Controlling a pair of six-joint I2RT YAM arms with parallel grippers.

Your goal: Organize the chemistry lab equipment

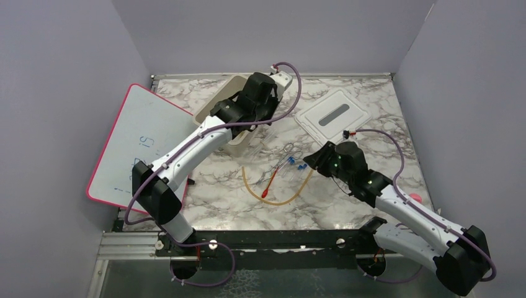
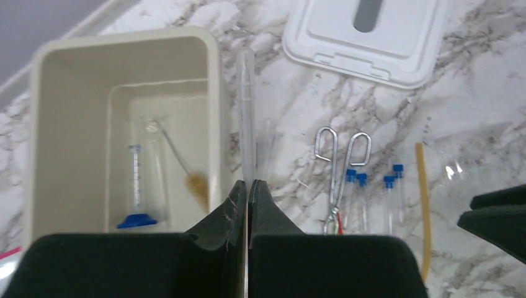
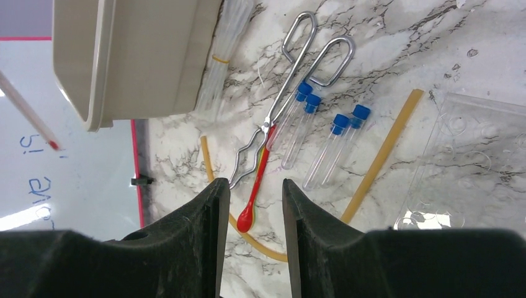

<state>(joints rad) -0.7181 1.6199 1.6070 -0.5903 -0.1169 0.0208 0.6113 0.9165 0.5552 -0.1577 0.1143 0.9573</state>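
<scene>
left pincer (image 2: 248, 186) was pressed together, pinching a clear pipette (image 2: 246, 112) by one end; its long axis ran straight out from the fingertips, along the right wall of the tub (image 2: 214, 93), seemingly just outside the rim; the tub's hollow, with brush (image 2: 197, 183) and vial (image 2: 136, 186) inside, lay just to the left in the left wrist view, so a short sideways shift looked needed before release; right pincer (image 3: 254, 183), half spread and empty, hung near the blue-capped tubes.

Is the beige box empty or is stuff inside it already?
Not empty. The left wrist view shows a blue-based vial and a tan bristle brush inside the beige tub.
</scene>
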